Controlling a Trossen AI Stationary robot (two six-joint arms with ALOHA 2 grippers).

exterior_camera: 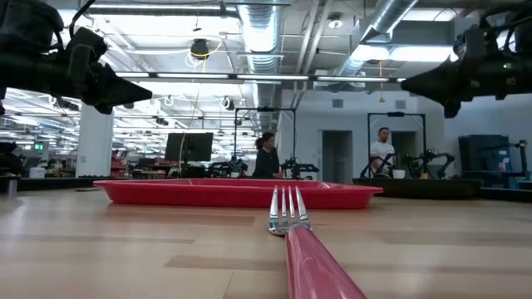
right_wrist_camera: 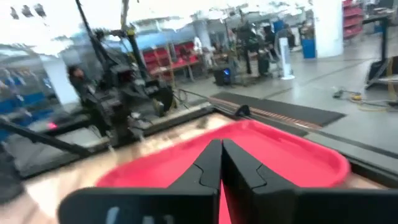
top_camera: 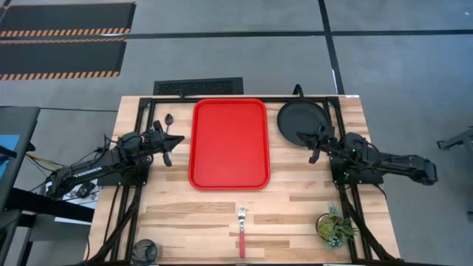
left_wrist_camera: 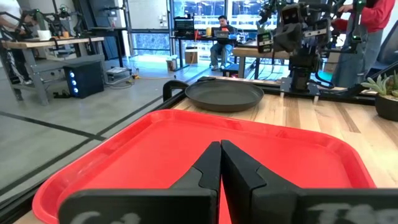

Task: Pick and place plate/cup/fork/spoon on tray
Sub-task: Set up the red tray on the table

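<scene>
Tray (top_camera: 229, 144) lies empty at the table's centre, flanked by both arms: left gripper (top_camera: 168, 150) and right gripper (top_camera: 313, 146) hover with fingers closed, holding nothing. Plate (top_camera: 302, 122) sits right of it, spoon (top_camera: 168, 119) left, fork (top_camera: 241, 230) near the front edge beside a potted plant (top_camera: 334, 226).

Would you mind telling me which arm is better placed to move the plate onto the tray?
The right. Its end effector hangs by the plate, which lies right of the tray. The left end effector is across the tray, nearer the spoon.
</scene>
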